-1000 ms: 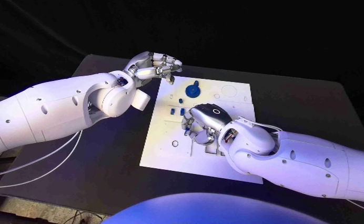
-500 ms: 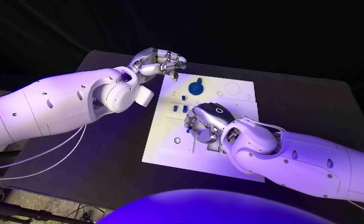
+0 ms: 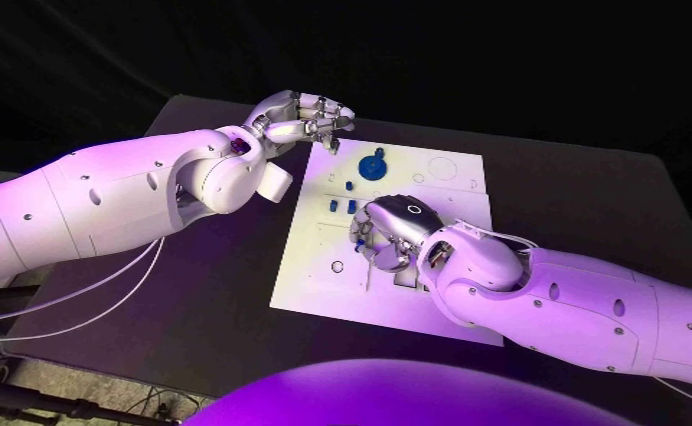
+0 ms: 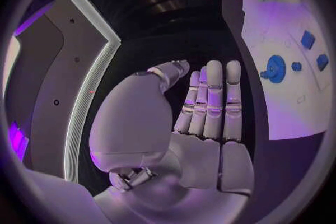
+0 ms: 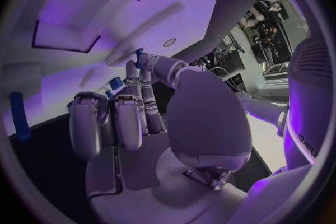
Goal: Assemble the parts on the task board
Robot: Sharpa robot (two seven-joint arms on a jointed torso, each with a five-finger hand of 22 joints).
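The white task board [image 3: 329, 291] lies in the middle of the black table. On its far part stands a round blue part [image 3: 374, 167] [image 4: 275, 69], also seen from the left wrist. Two small blue parts [image 3: 339, 207] stand near the board's left side. My right hand [image 3: 389, 236] hovers low over the board's middle, fingers curled down. In its wrist view the thumb and a finger [image 5: 131, 70] meet on a small blue part [image 5: 138, 57]. My left hand [image 3: 303, 118] hangs above the board's far left corner, its fingers [image 4: 213, 101] partly curled and holding nothing.
A long blue part [image 5: 19, 116] lies on the board beside my right hand. The black table [image 3: 188, 276] stretches wide to the left of the board, and my left forearm [image 3: 130, 196] hangs over it. The table's far edge runs just behind my left hand.
The whole picture has shifted a little, so the camera moved. Both hands keep their places relative to the board.
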